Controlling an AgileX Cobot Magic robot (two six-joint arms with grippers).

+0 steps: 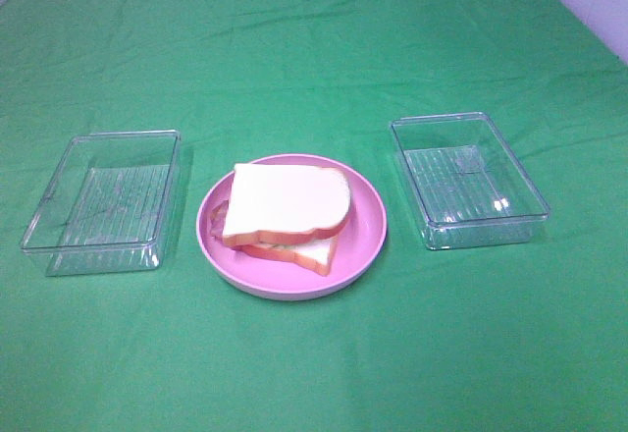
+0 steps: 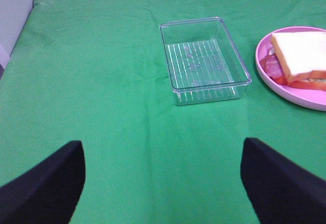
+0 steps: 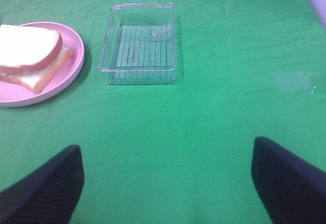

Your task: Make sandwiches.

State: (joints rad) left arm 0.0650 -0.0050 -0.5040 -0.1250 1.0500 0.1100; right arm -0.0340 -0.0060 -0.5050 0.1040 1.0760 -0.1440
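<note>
A round pink plate (image 1: 368,245) sits in the middle of a green cloth-covered table (image 1: 314,49), and on it rests the assembled sandwich: a top bread slice (image 1: 289,201) with orange-brown crust lying a little askew over a bottom bread slice (image 1: 319,253), so the lower corner pokes out toward the viewer. A reddish bacon strip (image 1: 218,218) peeks from the stack's left edge, and a sliver of pale filling shows between the slices; the filling layers cannot otherwise be told apart. On either side of the plate, close beside it, stand two clear ribbed trays, the left tray (image 1: 103,201) and the right tray (image 1: 469,179), both holding nothing, which suggests their pieces are already on the plate. Neither arm appears in the overhead view. Each wrist view shows the left gripper (image 2: 163,183) and right gripper (image 3: 165,183) with dark fingers spread wide, holding nothing, hanging back from the plate, likely because the stacking looks finished.
</note>
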